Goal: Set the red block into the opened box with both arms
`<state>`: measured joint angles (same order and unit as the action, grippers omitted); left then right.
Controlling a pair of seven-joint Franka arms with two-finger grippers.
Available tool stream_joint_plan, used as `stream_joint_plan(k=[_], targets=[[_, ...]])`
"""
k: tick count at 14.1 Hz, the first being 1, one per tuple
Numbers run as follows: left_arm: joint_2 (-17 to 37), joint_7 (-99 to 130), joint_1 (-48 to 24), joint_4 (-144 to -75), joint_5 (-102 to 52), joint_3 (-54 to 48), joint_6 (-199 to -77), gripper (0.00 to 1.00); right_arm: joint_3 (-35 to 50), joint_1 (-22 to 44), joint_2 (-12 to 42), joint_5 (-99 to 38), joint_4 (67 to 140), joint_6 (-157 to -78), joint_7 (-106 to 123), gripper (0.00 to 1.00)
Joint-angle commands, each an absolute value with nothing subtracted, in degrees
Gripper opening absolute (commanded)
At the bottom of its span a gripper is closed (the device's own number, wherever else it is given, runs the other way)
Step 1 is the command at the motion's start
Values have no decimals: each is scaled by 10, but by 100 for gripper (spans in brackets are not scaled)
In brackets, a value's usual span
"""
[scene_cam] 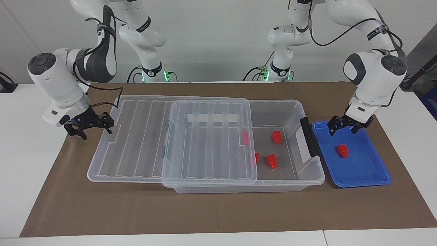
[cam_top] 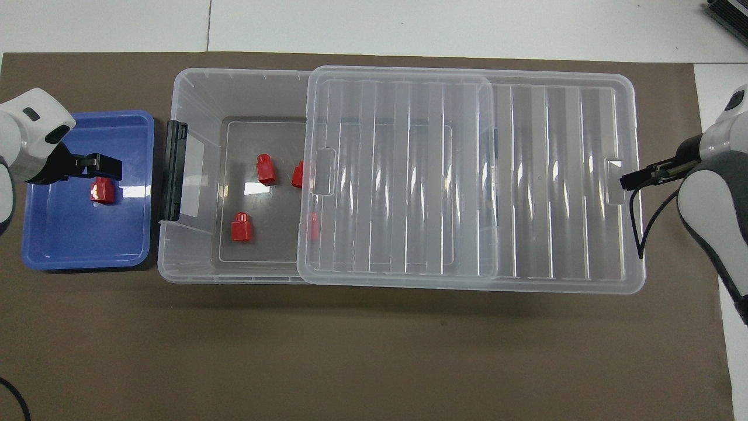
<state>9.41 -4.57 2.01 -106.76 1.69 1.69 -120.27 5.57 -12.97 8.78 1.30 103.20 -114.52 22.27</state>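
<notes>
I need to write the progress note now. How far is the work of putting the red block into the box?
Done: the lid is slid aside, so the box is open, with four red blocks inside. In hand: the left gripper, open, hangs over the blue tray near the red block; the right gripper is at the lid's end. Left: grasping that block and placing it in the box.
</notes>
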Motion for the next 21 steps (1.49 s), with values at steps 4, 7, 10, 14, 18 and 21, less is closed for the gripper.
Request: stream_joint_plan(k=[4, 7, 10, 14, 18, 21], targets=[[105, -54, 62, -1104, 12, 15, -1242, 100, 61, -115, 35, 16, 1032, -1086, 117, 99], [114, -69, 76, -1116, 12, 15, -1311, 100, 61, -84, 4, 17, 1034, -1049, 53, 99], [162, -80, 74, -1115, 12, 15, -1365, 100, 62, -50, -13, 17, 1029, -1021, -24, 100], [195, -80, 76, -1119, 12, 14, -1388, 100, 62, -21, -12, 16, 981, -998, -93, 100], [203, -121, 85, -1120, 13, 15, -1396, 100, 62, -10, -2, 16, 910, -941, -127, 100], [204, -126, 87, -1121, 13, 15, -1390, 100, 62, -5, -3, 18, 889, -909, -142, 100]])
